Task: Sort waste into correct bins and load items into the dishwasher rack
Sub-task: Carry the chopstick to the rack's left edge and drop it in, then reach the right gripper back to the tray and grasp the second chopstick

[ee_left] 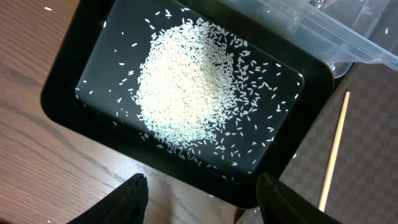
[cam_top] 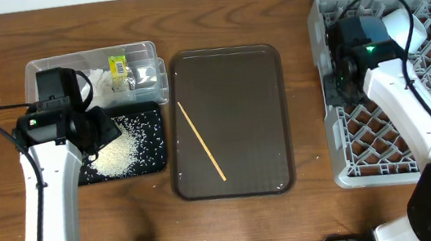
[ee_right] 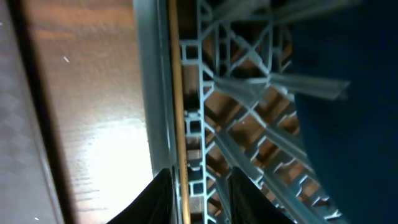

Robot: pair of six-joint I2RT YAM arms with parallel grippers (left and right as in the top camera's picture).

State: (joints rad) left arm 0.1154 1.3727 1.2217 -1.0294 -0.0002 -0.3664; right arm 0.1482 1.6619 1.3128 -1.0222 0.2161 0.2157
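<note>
While left fingers (ee_left: 134, 199) gape over one black tray (ee_left: 62, 93), right fingers (ee_right: 158, 199) slightly parted beside one chopstick (ee_right: 176, 93).

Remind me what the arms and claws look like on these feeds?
Both arms match: the left arm and right arm have white links, black joint housings with a green light, and trailing black cables. The left claw and right claw are plain black.

Table (cam_top: 302, 85) (wood): tub (cam_top: 36, 70), black tray (cam_top: 127, 174), brown tray (cam_top: 245, 92), rack (cam_top: 352, 161)
</note>
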